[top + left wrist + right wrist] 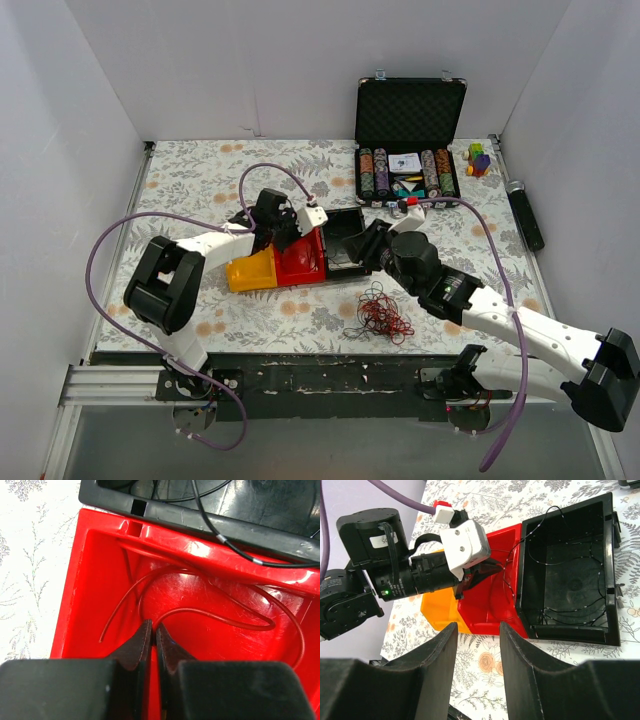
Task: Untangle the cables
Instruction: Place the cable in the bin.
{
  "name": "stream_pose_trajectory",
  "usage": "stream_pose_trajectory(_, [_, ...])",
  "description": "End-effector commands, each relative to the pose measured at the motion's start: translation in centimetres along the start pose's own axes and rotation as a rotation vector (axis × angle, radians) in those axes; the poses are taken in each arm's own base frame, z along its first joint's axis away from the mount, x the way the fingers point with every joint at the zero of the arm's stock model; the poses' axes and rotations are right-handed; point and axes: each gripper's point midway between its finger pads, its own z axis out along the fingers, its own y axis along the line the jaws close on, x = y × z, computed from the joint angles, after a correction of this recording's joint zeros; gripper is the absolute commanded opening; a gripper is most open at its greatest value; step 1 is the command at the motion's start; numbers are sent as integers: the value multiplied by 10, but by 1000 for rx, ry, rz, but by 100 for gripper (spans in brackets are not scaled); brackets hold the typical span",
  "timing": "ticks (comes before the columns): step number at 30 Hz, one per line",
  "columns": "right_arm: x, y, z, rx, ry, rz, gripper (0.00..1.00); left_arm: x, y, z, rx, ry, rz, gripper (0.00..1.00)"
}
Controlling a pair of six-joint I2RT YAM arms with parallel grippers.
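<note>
A fist-sized tangle of cables, dark red and black, lies on the flowered table in front of the bins. One dark red cable curls inside the red bin. It runs into the tips of my left gripper, which is shut on it low in that bin. A black cable with pale bands lies looped in the black bin. My right gripper hovers open near the bins' front edge, above bare table, with nothing between its fingers.
A yellow bin adjoins the red bin on the left. An open black case of poker chips stands at the back right. Beside it are coloured blocks, and a black bar lies by the right wall.
</note>
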Motion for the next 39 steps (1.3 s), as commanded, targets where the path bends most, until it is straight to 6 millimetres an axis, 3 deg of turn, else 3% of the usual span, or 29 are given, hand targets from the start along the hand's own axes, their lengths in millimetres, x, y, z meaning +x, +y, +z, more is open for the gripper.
stream_pose_trajectory(1, [-6,-2,-2,9,-39,15,47,-18,11,-7,-36,-40,41,0])
stream_pose_trajectory(4, [-4,-4,0,13,-33,14,47,-10,4,-9,-20,-19,39,0])
stream_pose_trajectory(7, [-3,-4,0,11,-35,18,47,-12,4,-13,-18,-8,33,8])
stream_pose_trajectory(14, [-3,-8,0,25,-41,20,47,-53,16,-63,-52,-82,23,50])
stream_pose_trajectory(21, [-5,-11,-4,31,-52,23,48,-80,3,-114,-10,-154,44,60])
stream_pose_trajectory(26, [-7,-18,-10,53,-60,21,48,-97,-8,-144,37,-203,74,61])
stream_pose_trajectory(29, [-6,-26,-15,78,-67,29,49,-120,-48,-163,175,-313,89,63])
stream_pose_trajectory(31, [-1,-38,-18,112,-55,29,49,-126,-94,-166,266,-357,153,63])
stream_pose_trajectory(34, [4,-51,-27,138,-54,39,50,-114,-162,-160,406,-401,198,64])
stream_pose_trajectory(36, [8,-63,-33,167,-55,46,51,-114,-195,-158,487,-436,194,65])
stream_pose_trajectory(39, [12,-77,-41,187,-68,64,51,-124,-215,-148,550,-466,143,66])
